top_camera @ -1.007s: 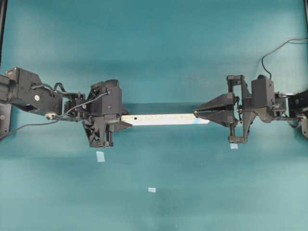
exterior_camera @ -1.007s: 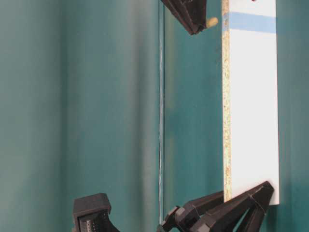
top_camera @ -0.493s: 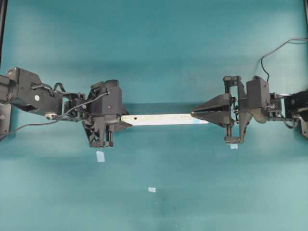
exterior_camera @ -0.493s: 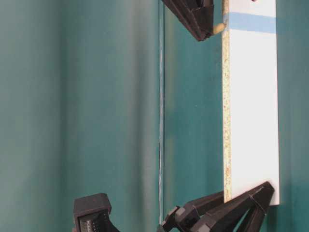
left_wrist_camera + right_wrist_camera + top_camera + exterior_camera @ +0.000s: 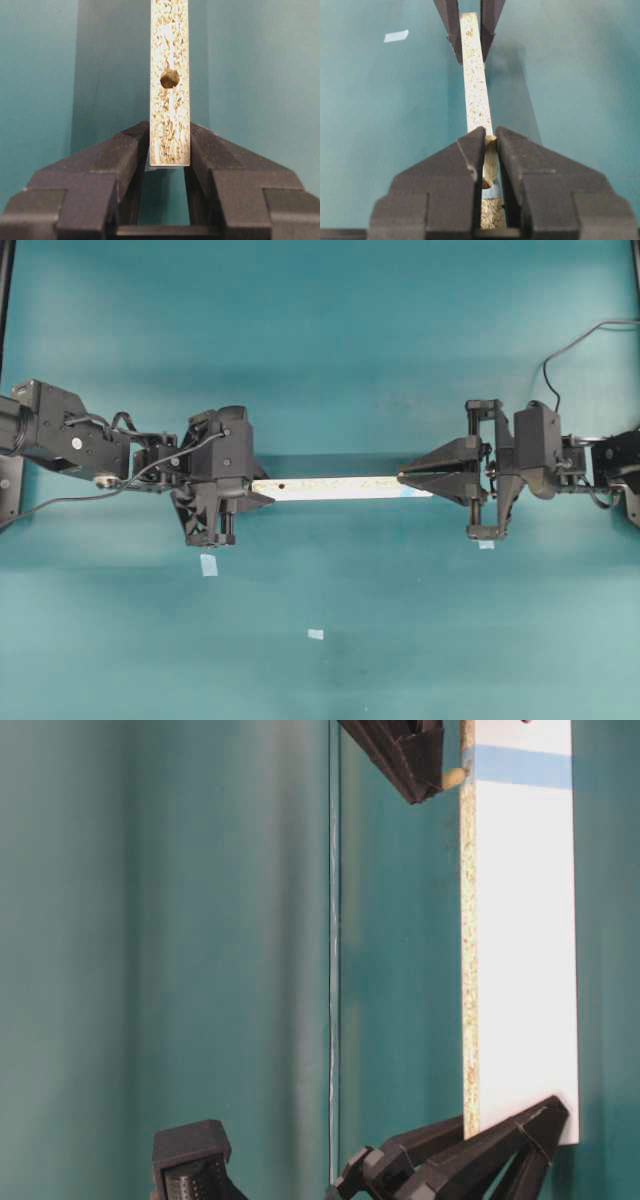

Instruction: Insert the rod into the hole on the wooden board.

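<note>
The rod (image 5: 489, 160) is pinched in the closed right gripper (image 5: 402, 478), its tip now brought against the speckled edge of the wooden board (image 5: 335, 487), beside the blue patch; a second ago a gap was seen there. The hole (image 5: 486, 184) is glimpsed just behind the rod. The board's plain end is clamped by the left gripper (image 5: 262, 496), unchanged. Below, teal table (image 5: 400, 640) with tape squares (image 5: 208, 564).

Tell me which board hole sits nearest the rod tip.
The hole beside the light-blue patch, under the right gripper; the other hole is at the plain end, clamped by the left gripper.
</note>
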Controlling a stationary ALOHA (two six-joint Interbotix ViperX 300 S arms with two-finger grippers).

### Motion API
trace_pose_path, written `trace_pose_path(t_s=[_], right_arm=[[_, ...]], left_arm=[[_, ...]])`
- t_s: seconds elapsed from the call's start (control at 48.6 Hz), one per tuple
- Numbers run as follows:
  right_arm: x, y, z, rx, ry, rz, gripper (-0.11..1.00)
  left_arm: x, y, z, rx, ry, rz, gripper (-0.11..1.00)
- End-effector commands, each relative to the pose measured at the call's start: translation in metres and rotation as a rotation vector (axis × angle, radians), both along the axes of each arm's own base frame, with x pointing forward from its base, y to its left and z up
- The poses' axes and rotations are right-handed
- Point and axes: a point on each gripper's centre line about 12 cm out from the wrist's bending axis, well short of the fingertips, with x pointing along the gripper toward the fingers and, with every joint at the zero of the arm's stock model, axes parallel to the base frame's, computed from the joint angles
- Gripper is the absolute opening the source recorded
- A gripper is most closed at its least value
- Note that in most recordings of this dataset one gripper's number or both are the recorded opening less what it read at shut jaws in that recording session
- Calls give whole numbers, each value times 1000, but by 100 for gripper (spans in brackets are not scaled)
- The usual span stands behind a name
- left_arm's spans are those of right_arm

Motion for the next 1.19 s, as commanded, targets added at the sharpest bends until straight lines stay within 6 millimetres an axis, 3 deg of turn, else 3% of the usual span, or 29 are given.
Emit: trace_pose_path(t_s=[0.0, 1.172], right_arm=[[0, 2, 2, 2, -3, 8, 11], [-16, 6, -4, 6, 69, 21, 11]], left_arm=[[5, -2, 8, -2, -28, -5, 33], [1, -4, 5, -17, -9, 3, 33]])
